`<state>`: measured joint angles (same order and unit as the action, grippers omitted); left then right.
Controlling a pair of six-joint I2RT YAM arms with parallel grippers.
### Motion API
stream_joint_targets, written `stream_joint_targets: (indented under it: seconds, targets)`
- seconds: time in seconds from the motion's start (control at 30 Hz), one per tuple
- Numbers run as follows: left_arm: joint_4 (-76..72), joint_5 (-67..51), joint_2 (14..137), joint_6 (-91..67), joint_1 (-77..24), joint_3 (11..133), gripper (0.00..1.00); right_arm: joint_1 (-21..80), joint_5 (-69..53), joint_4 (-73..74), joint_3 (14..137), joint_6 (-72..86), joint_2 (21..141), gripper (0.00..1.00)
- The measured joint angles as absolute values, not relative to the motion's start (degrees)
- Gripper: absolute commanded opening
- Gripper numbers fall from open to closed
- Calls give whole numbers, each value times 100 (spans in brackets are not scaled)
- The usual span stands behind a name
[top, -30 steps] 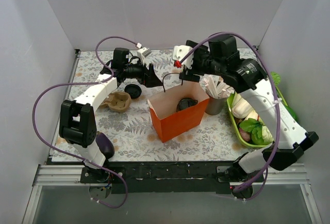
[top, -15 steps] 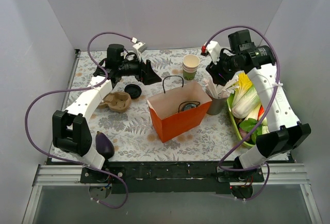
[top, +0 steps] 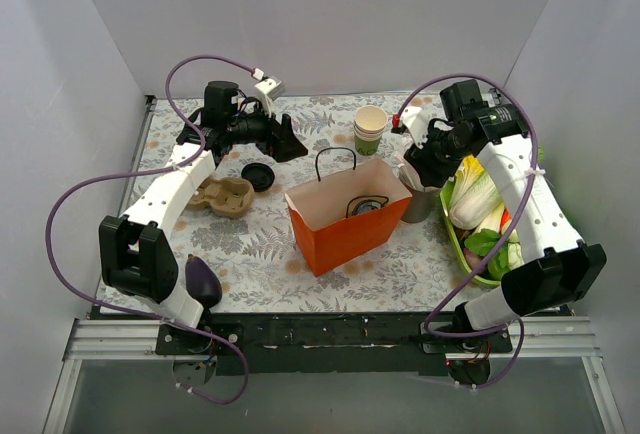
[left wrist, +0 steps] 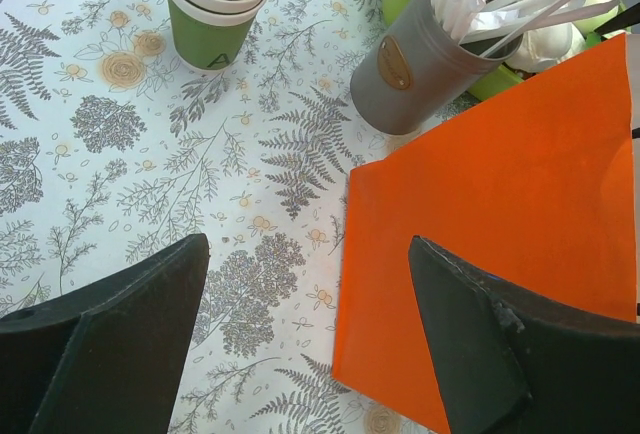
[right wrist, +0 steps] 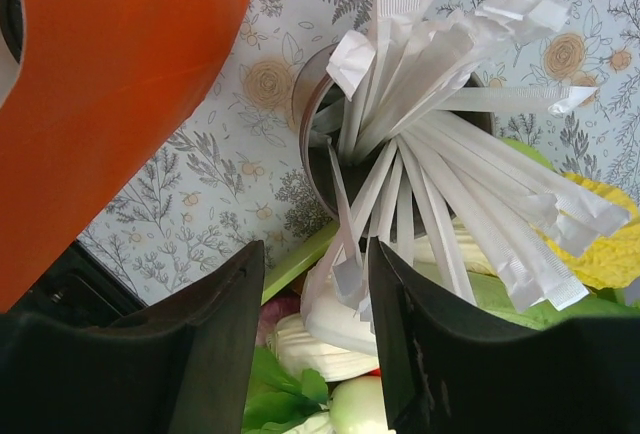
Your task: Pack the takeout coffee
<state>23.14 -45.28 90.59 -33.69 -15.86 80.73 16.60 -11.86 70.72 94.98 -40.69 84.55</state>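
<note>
The right pincer (right wrist: 312,269) has pulled back from the orange bag (top: 345,234) and now hangs over the grey cup (top: 418,206) of wrapped sticks. Its fingers are a bit apart and hold nothing. The coffee (top: 367,204) sits inside the bag, but the packing isn't done yet. The left pincer (left wrist: 305,274) is wide apart and empty.

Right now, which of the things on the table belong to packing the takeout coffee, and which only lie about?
Belong to the job: takeout coffee, already inside the orange bag; grey holder with the wrapped sticks.

Just lying about: stack of cups, loose black lid, cup carrier, eggplant, vegetable tray.
</note>
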Motion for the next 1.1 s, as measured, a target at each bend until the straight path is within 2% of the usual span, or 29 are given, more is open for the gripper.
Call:
stream_joint_targets:
  seconds: [0.3, 0.57, 0.63, 0.67, 0.7, 0.93, 1.1]
  targets:
    - [2239, -4512, 9059, -3389, -1588, 8071, 82, 1612, -906, 6930, 9358, -4073, 8471, 46]
    - [2222, -4497, 9056, -3409, -1588, 8016, 82, 1608, -773, 6834, 9358, -4091, 8624, 33]
    - [2211, -4497, 9056, -3413, -1588, 8016, 82, 1601, -764, 6812, 9358, -4091, 8676, 17]
    - [2206, -4497, 9056, -3413, -1588, 8016, 82, 1597, -764, 6803, 9360, -4101, 8709, 14]
    - [2209, -4495, 9056, -3413, -1588, 8016, 82, 1597, -764, 6799, 9360, -4110, 8739, 2]
    - [2198, -4497, 9056, -3413, -1588, 8016, 82, 1586, -762, 6941, 9725, -4088, 8838, 1]
    - [2206, -4495, 9056, -3411, -1588, 8005, 82, 1584, -775, 7236, 11155, -4027, 8943, 1]
